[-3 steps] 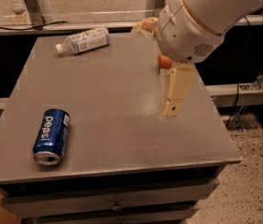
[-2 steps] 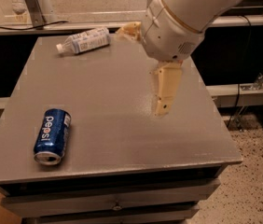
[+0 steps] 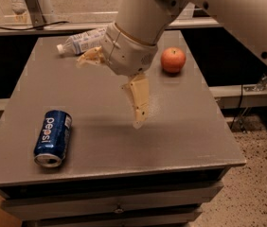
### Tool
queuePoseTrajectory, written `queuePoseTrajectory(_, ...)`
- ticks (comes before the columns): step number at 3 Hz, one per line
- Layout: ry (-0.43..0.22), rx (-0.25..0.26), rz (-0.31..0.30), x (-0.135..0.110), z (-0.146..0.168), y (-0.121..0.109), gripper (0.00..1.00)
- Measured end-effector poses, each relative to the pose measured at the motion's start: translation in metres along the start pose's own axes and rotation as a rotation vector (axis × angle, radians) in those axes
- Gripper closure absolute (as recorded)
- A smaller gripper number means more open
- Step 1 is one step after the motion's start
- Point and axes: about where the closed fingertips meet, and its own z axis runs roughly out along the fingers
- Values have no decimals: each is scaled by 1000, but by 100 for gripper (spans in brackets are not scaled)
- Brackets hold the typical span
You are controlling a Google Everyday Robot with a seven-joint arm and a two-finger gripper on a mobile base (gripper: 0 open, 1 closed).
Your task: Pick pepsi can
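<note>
The pepsi can (image 3: 53, 137) is dark blue with white lettering and lies on its side near the front left of the grey table (image 3: 185, 136). Its silver end faces the front edge. My gripper (image 3: 109, 93) hangs over the middle of the table, to the right of the can and well apart from it. It is open and empty, with its cream fingers spread wide: one finger (image 3: 139, 100) points down and the other (image 3: 90, 58) points left.
A red-orange apple (image 3: 173, 59) sits at the back right of the table. A clear plastic bottle (image 3: 79, 41) with a white label lies at the back left, partly behind my arm. A metal rail runs behind the table, and speckled floor lies to the right.
My arm and gripper have moved left over the table, toward the can's side. The apple, hidden behind the arm before, now shows. The can and bottle have not moved.
</note>
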Motion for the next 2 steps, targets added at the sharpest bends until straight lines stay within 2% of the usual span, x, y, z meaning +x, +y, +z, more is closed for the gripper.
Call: queuePoseTrajectory(2, -112, -75, -229, -34, 55, -10, 0)
